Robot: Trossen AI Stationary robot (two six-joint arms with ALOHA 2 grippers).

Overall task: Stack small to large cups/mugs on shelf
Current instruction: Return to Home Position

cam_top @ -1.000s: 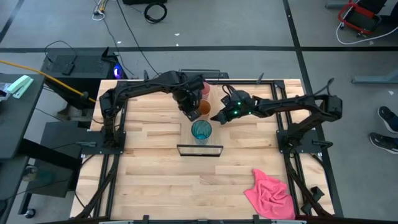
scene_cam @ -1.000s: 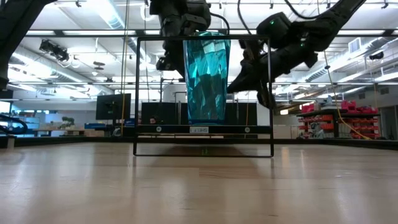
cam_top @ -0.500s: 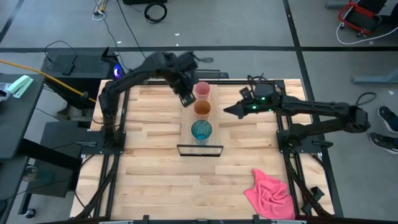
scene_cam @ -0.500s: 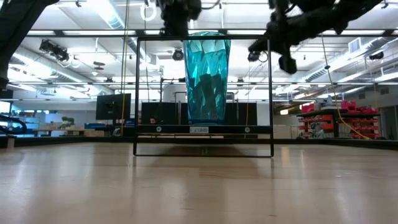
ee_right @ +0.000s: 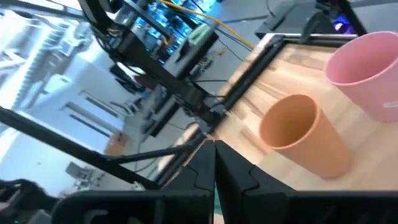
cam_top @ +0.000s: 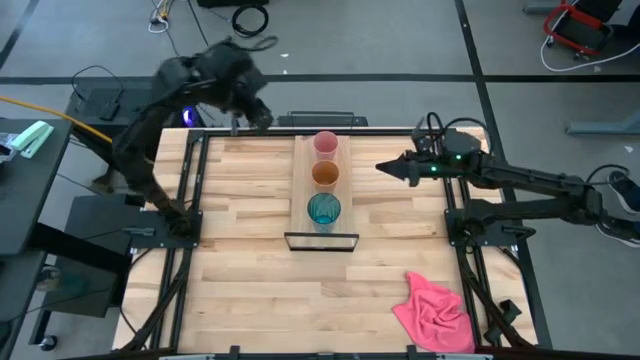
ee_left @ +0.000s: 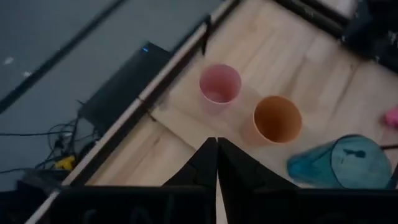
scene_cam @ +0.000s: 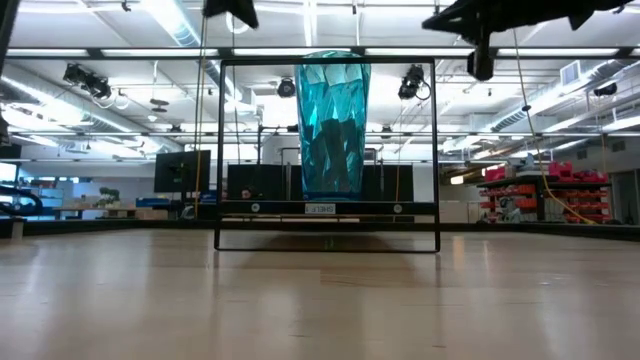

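Three cups stand upright in a row on the shelf (cam_top: 300, 190), a narrow light-wood plank with a black frame (cam_top: 321, 241) at its near end. The pink cup (cam_top: 325, 144) is farthest, the orange cup (cam_top: 325, 174) is in the middle, and the teal cup (cam_top: 323, 209) is nearest the frame. My left gripper (cam_top: 258, 115) is shut and raised over the table's far-left corner. My right gripper (cam_top: 385, 167) is shut, raised to the right of the orange cup, pointing at it. The left wrist view shows the pink cup (ee_left: 219, 84), orange cup (ee_left: 277, 118) and teal cup (ee_left: 348, 163).
A crumpled pink cloth (cam_top: 435, 312) lies near the table's near-right corner. Bare slatted tabletop (cam_top: 230, 290) lies left and near of the shelf. In the low view the teal cup (scene_cam: 332, 125) stands inside the black frame (scene_cam: 219, 150), hiding the other cups.
Both grippers have drawn back from the pink and orange cups. The left one has risen and swung toward the far-left corner. The right one has moved toward the table's right edge and up. The three cups have stayed in place on the shelf.
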